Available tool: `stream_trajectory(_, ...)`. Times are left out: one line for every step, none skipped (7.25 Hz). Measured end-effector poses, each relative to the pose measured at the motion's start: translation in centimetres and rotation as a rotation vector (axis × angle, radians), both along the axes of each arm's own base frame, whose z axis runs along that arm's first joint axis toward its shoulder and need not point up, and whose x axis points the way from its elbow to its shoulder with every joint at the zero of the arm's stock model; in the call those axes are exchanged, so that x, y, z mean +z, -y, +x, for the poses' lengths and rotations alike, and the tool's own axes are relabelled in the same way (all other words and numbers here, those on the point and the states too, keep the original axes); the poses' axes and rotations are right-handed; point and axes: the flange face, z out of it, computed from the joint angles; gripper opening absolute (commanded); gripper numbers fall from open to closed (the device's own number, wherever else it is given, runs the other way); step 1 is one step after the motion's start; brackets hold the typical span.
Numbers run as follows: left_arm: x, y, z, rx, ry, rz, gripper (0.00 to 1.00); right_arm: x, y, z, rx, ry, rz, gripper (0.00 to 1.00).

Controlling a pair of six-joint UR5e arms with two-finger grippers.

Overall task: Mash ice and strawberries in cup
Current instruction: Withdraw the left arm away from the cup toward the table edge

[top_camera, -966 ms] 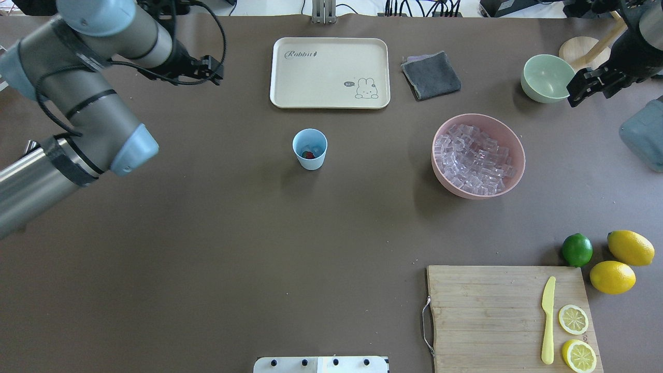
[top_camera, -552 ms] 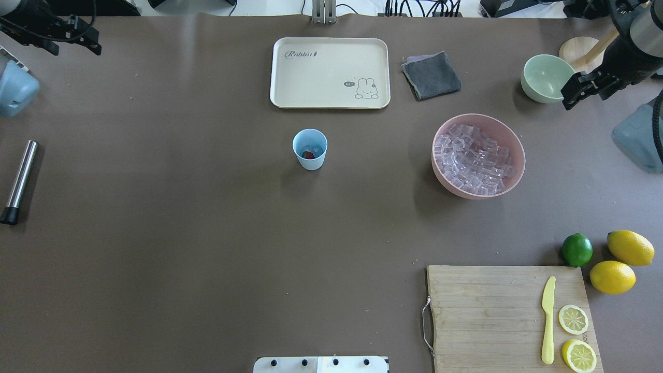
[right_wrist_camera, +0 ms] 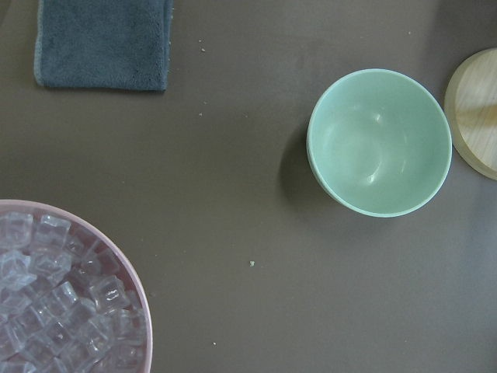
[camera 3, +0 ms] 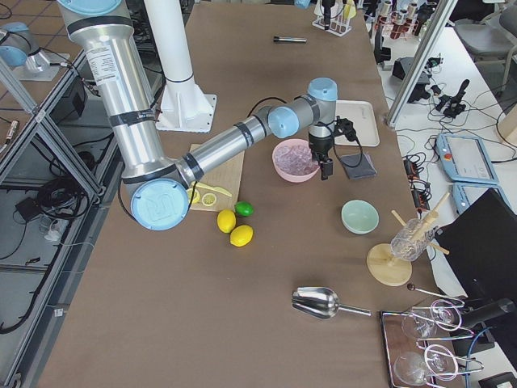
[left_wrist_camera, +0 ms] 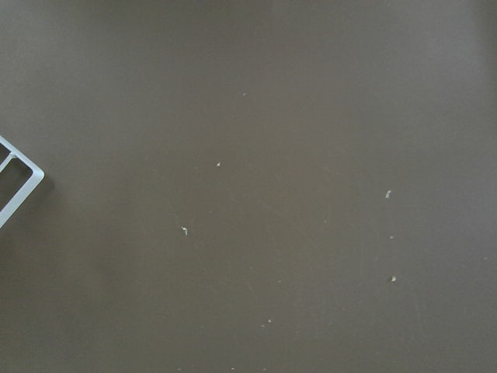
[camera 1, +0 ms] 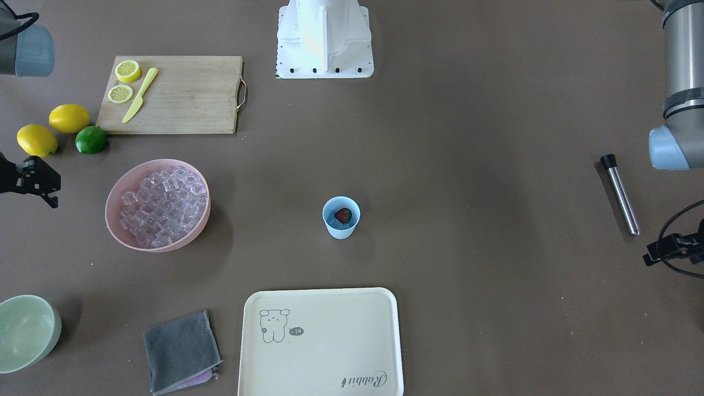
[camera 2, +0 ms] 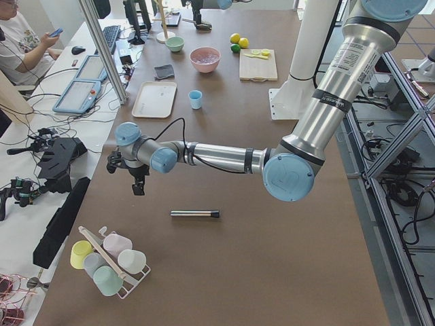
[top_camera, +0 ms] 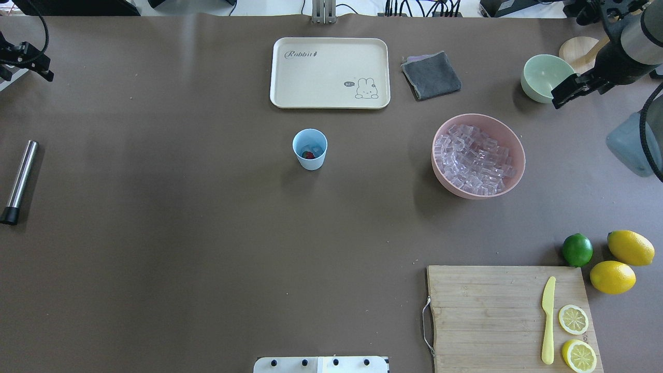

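Overhead exterior: shows cup (top_camera: 310,155) mid-table, strawberry (top_camera: 308,154) and ice (top_camera: 314,148) inside; steel muddler (top_camera: 19,181) lying well apart. Jaws of left gripper (top_camera: 39,66) and right gripper (top_camera: 562,97) are open. Might tip the light, unbraced cup once pressing off-centre.

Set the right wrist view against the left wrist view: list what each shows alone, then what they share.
Right wrist only: the pink bowl full of ice, an empty pale green bowl, a grey cloth, and the edge of a wooden disc. Left wrist only: a corner of a wire rack at the left edge. Both: the brown table.
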Motion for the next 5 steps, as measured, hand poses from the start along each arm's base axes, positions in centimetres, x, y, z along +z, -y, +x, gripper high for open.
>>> stream_trajectory(2.8, -1.5, -0.4, 0.013, 0.012, -0.026, 0.98, -0.5, 0.4, 0.6, 0.004, 0.012, 0.006, 0.99)
stream_trajectory(4.8, -2.8, -0.7, 0.019, 0.020, -0.047, 0.98, -1.0, 0.9, 1.9, 0.014, 0.044, -0.004, 0.99)
stream_trajectory(6.2, -3.9, -0.6, 0.027, 0.025, -0.062, 0.98, -1.0, 1.3, 2.8, 0.013, 0.081, -0.025, 0.99)
stream_trajectory(7.7, -5.2, -0.1, 0.040, 0.028, -0.069, 0.98, -0.7, 1.3, 3.2, 0.008, 0.108, -0.045, 0.99)
stream_trajectory(9.0, -6.4, 0.2, 0.048, 0.027, -0.066, 0.98, -0.1, 1.3, 3.5, 0.005, 0.122, -0.062, 0.99)
